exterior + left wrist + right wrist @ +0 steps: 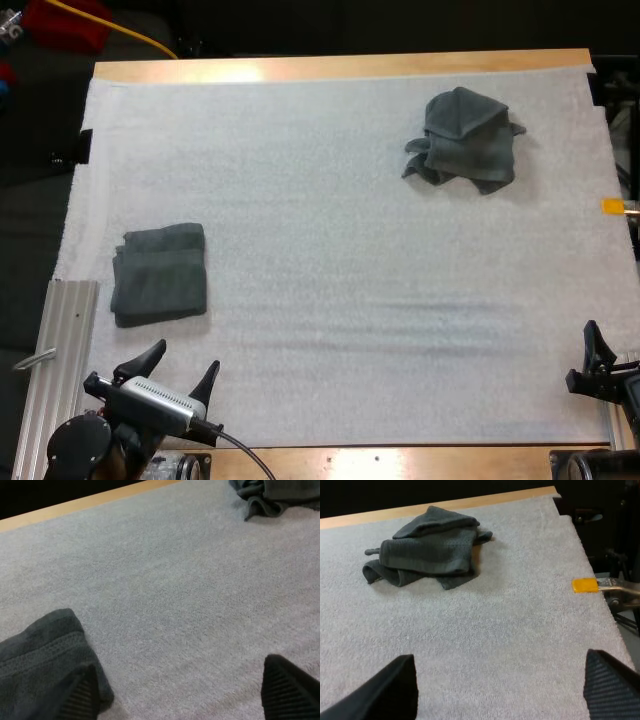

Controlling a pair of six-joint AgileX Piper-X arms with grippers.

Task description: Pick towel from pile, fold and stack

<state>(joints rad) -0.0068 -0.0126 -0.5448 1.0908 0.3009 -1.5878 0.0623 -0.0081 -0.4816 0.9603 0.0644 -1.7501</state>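
A crumpled dark grey-green towel (465, 140) lies on the white mat at the far right; the right wrist view has it (427, 547) well ahead of my fingers. A folded towel stack (160, 272) rests at the mat's left side, and its corner (42, 655) lies just beyond my left fingers. My left gripper (178, 372) hovers open near the front edge, a little in front of the stack. My right gripper (598, 362) stands open at the front right corner, holding nothing. The crumpled towel's edge (270, 500) also shows far off from the left wrist.
The white mat (340, 280) covers most of the wooden table (340, 66). A metal rail (58, 370) runs along the front left beside the mat. An orange clamp (585, 585) sits at the mat's right edge.
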